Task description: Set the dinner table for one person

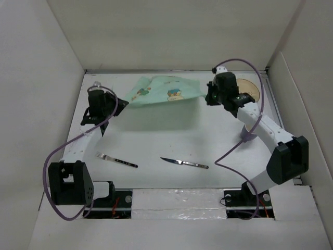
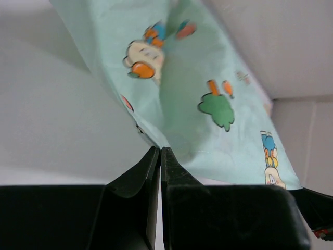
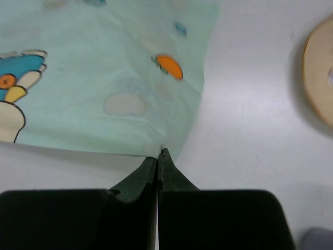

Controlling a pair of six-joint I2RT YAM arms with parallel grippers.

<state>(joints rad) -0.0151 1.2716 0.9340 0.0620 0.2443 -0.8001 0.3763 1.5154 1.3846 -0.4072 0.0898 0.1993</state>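
A mint-green cartoon-printed placemat cloth hangs stretched above the far part of the white dinner table. My left gripper is shut on the cloth's left corner; the pinch shows in the left wrist view, with the cloth rising from it. My right gripper is shut on the cloth's right corner, as the right wrist view shows, with the cloth spread beyond it. A fork and a knife lie near the table's front. A round tan plate lies at the far right.
White walls enclose the table on the left, back and right. The plate's edge shows in the right wrist view. Purple cables loop off both arms over the table. A taped strip runs along the near edge.
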